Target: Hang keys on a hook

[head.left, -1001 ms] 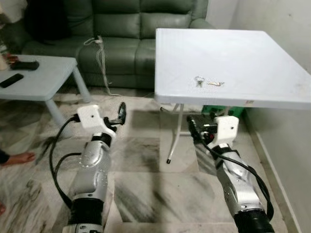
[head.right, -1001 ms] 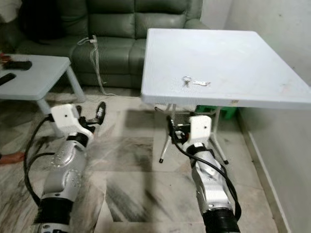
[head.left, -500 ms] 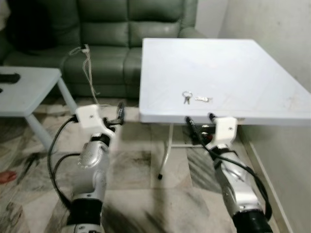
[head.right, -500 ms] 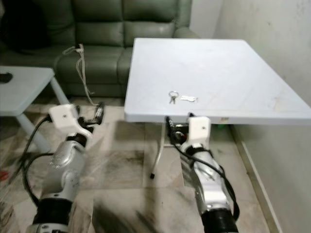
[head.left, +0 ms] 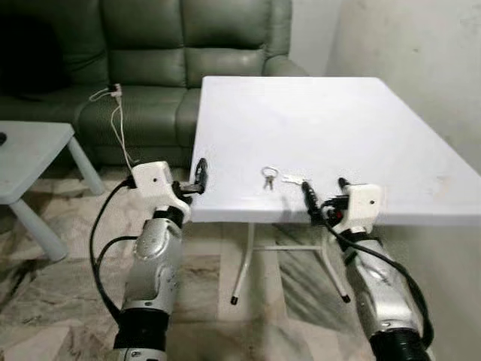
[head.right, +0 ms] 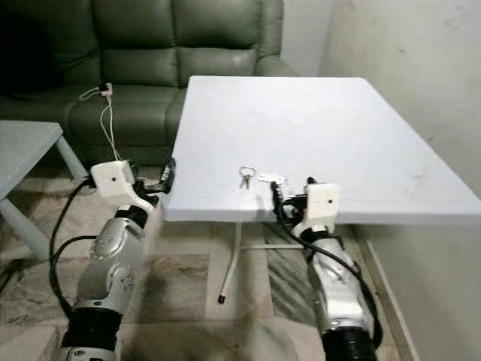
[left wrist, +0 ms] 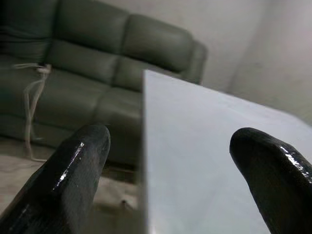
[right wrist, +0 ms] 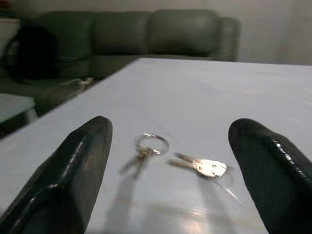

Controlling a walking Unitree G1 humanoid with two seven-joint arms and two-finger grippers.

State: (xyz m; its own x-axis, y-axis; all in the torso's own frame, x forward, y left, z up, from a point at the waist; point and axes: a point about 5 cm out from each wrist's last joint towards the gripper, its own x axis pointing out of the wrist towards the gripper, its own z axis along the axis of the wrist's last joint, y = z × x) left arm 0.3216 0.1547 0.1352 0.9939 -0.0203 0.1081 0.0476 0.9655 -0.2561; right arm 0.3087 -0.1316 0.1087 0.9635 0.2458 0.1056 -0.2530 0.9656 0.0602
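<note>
A: Where lying flat near the front edge of the white table (head.left: 361,128), keys (head.left: 279,178) apart from both grippers; ring with small keys to the left, single key with clear tag just beside it to the right; held by nothing.

B: Confirmed in the right wrist view; ring and tagged key seen between the two black fingers (right wrist: 68,170), a little ahead of them, resting on the tabletop.

A: Right gripper (head.left: 323,197) raised at the table's front edge, near the keys and slightly to their right; spread wide, nothing between the fingers.

B: Left gripper (head.left: 200,171) level with the table's front left corner, just beside the edge; likewise spread wide, holding nothing; table corner visible between its fingers (left wrist: 73,170) in the left wrist view.

A: Behind the table, green sofa (head.left: 150,45) with a white cable (head.left: 116,120) hanging over the seat; to the left, low pale table (head.left: 22,162); underfoot, marbled floor (head.left: 60,286); at right, plain wall (head.left: 421,68).
</note>
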